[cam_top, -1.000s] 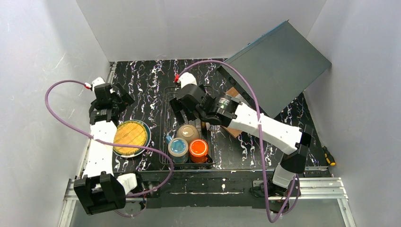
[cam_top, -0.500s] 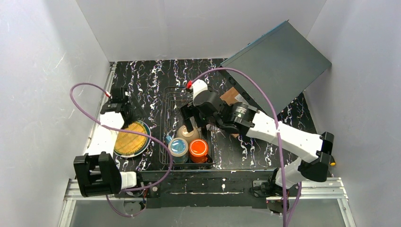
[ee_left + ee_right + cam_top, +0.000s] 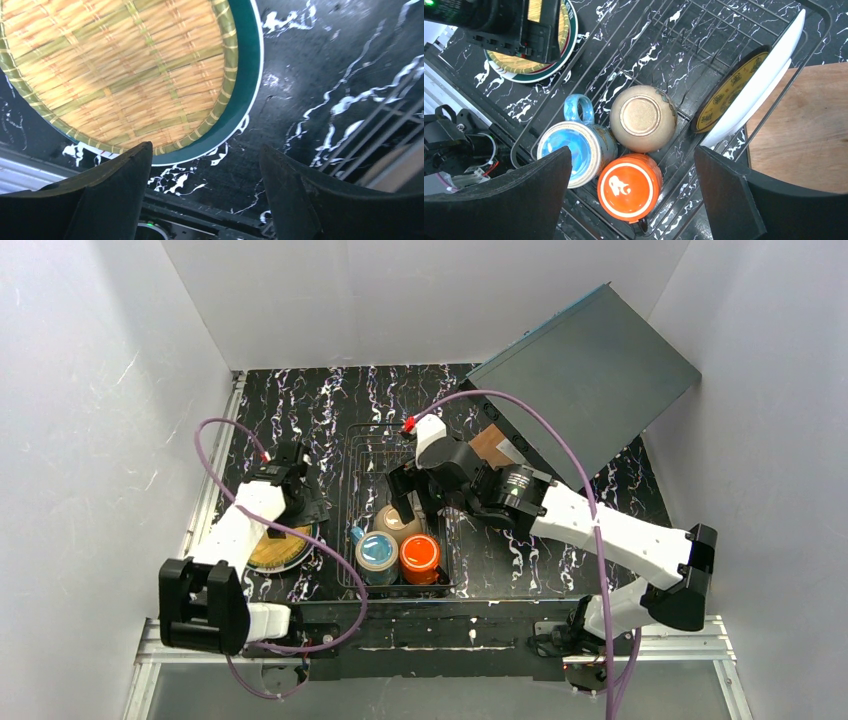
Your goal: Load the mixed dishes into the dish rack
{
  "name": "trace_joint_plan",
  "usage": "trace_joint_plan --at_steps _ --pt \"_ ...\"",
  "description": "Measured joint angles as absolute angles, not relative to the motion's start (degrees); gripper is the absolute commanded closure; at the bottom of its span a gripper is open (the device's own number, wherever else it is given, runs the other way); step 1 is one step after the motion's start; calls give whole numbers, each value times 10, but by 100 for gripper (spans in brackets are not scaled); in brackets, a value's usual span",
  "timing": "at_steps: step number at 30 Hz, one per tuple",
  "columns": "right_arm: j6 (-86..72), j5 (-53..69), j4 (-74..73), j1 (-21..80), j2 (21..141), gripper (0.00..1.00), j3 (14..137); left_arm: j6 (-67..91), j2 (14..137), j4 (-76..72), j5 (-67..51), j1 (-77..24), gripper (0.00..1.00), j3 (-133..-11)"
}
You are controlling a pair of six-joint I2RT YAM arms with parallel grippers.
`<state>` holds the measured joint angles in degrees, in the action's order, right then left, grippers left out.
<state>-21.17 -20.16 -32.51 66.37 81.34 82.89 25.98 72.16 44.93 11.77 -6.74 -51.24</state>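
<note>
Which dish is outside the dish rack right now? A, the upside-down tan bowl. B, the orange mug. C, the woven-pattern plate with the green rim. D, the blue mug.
C: the woven-pattern plate lies on the table left of the dish rack, while the orange mug, blue mug and bowl all sit inside it.

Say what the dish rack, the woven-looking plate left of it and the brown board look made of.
Dish rack: thin dark metal wire, apparently matte-coated. Woven-looking plate: straw-coloured strips crossing like bamboo weave inside a glossy teal, white-edged rim; real weave or print on ceramic, I cannot tell. Brown board: wood, matte, with faint grain streaks.
</note>
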Motion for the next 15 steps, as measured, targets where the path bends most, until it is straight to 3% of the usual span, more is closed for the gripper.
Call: trace_joint_plan --at_steps 7,15 --pt "-212 -202 -315 663 787 0 805 271 754 471 181 -91 37 -513" --pt "-213 -201 -310 660 781 0 797 258 785 472 175 -91 41 -527"
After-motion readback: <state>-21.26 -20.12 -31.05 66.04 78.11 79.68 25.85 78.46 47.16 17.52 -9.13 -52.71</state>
